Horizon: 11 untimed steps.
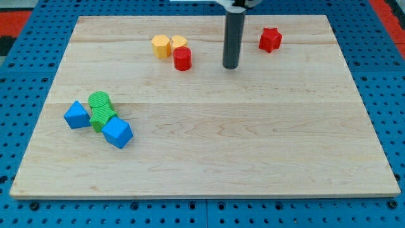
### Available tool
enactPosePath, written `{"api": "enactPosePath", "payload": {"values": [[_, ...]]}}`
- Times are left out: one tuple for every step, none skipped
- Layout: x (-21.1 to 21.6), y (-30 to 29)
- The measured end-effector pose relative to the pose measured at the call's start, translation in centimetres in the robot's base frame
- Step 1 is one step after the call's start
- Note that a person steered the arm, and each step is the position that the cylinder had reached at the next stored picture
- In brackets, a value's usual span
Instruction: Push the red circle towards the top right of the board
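Tip (230, 66) right of red circle (183, 59) — apart.

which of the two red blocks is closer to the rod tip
The red circle, just left of my tip and touching the yellow blocks. The red star sits slightly farther, up right.

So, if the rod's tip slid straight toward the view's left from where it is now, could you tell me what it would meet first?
Most likely the red circle. My tip stands to its right, apart from it, at about the same height in the view. The two yellow blocks sit just beyond and slightly higher, so it might miss them.
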<state>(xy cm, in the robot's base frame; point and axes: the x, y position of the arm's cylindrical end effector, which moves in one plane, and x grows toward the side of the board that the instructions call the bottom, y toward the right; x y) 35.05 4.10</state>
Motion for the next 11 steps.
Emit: {"api": "enactPosePath", "payload": {"values": [[1.3,-2.3],[2.5,-4.8],[3.4,-7.0],[4.2,-8.6],[4.6,-8.6],[4.7,-10.2],[4.4,-15.0],[1.4,-12.4],[-3.4,-6.8],[-5.4,-2.6],[-7.4,-2.8]]}}
